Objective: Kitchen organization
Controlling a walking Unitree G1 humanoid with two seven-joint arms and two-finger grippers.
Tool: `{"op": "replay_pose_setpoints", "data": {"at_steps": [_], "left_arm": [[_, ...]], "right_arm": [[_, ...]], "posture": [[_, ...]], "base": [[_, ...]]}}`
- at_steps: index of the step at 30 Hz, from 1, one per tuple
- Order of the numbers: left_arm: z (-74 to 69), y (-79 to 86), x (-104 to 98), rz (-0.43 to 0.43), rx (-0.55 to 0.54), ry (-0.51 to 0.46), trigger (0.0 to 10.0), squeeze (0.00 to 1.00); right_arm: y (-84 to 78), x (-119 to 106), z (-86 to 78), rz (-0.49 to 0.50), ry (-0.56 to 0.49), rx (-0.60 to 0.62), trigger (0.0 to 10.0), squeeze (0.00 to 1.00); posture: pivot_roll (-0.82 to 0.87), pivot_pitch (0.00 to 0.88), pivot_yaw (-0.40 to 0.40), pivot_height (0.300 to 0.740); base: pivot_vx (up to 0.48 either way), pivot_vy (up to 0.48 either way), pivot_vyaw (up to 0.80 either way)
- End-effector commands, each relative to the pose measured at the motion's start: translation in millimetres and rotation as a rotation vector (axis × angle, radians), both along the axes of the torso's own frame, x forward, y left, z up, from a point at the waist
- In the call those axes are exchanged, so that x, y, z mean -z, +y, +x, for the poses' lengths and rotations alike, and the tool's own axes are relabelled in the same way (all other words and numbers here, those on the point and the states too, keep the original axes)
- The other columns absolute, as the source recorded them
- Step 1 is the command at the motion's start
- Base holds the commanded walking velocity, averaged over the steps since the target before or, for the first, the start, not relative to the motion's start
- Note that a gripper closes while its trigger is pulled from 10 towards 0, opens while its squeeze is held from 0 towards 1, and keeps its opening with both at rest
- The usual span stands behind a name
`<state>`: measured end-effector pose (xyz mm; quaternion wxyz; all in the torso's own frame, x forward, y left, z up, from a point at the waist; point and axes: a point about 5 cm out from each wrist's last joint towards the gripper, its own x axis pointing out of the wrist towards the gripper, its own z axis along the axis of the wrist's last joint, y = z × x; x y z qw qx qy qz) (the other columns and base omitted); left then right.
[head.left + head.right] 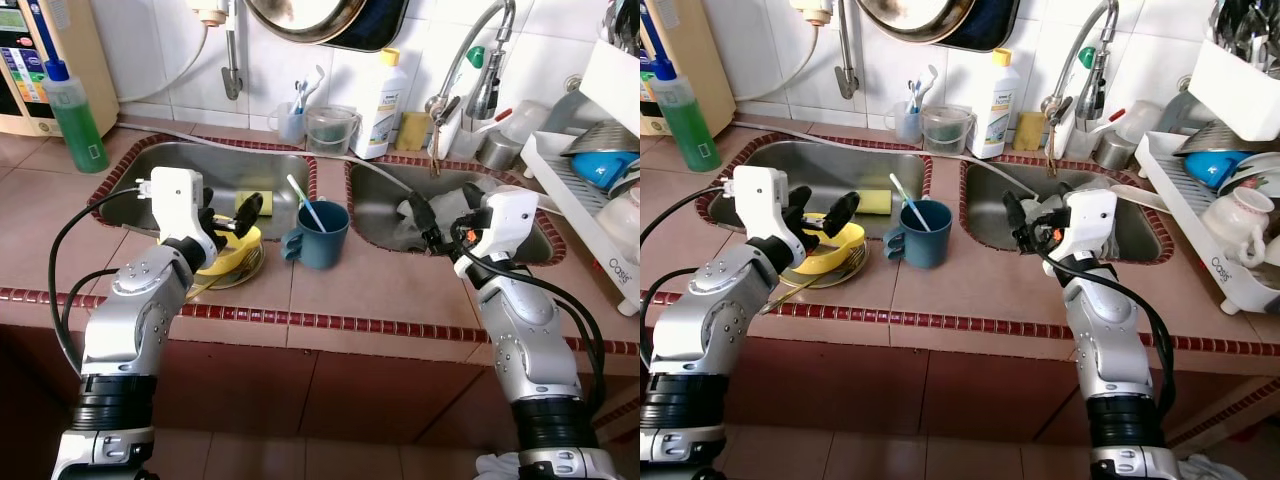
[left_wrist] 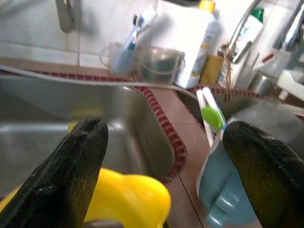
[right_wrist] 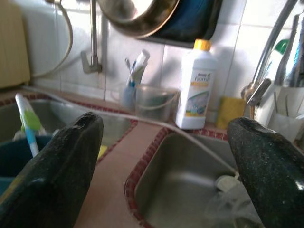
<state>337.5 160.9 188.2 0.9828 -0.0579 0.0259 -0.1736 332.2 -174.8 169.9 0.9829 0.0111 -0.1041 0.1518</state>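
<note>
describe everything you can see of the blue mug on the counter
The blue mug is a dusty teal cup, plastic by its look, standing upright on the tiled counter strip between the two sinks. Its ribbed handle points toward the yellow bowl beside it. A toothbrush with a white and green handle leans inside it, sticking out above the rim. The open left pincer hovers near the bowl, not touching the mug.

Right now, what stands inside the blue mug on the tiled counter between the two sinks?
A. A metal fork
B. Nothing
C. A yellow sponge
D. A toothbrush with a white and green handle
D: a white and green toothbrush leans out of the blue mug on the tiled counter strip between the two steel sinks.
</note>
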Motion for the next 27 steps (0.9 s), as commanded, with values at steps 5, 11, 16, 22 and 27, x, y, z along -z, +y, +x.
{"op": "replay_pose_setpoints", "data": {"at_steps": [5,11,16,22,27], "left_arm": [[-0.8,-23.7,-15.5,0.032,0.098,-0.021,10.0,0.00],[0.6,-39.7,-14.2,0.042,0.120,0.065,10.0,0.00],[2.3,-49.0,-15.7,0.049,0.119,0.088,10.0,0.00],[7.0,-62.1,-16.7,0.058,0.105,0.126,10.0,0.00],[12.7,-72.0,-19.5,0.065,0.082,0.146,10.0,0.00]], "right_arm": [[-2.1,-0.1,-0.4,-0.021,0.029,-0.046,10.0,0.00],[8.5,-0.6,-8.7,-0.070,0.040,-0.200,10.0,0.00],[12.6,2.8,-15.6,-0.082,0.053,-0.244,10.0,0.00],[16.4,6.3,-24.5,-0.079,0.070,-0.275,10.0,0.00],[16.4,4.4,-27.1,-0.081,0.073,-0.288,10.0,0.00]], "posture": [[0.12,0.000,-0.071,0.740],[0.12,0.000,-0.074,0.740],[0.11,0.000,-0.070,0.740],[0.10,0.000,-0.067,0.740],[0.09,0.000,-0.066,0.740]], "base": [[0.000,0.000,0.00],[0.000,0.000,0.00],[0.000,0.000,0.00],[0.000,0.000,0.00],[0.000,0.000,0.00]]}}
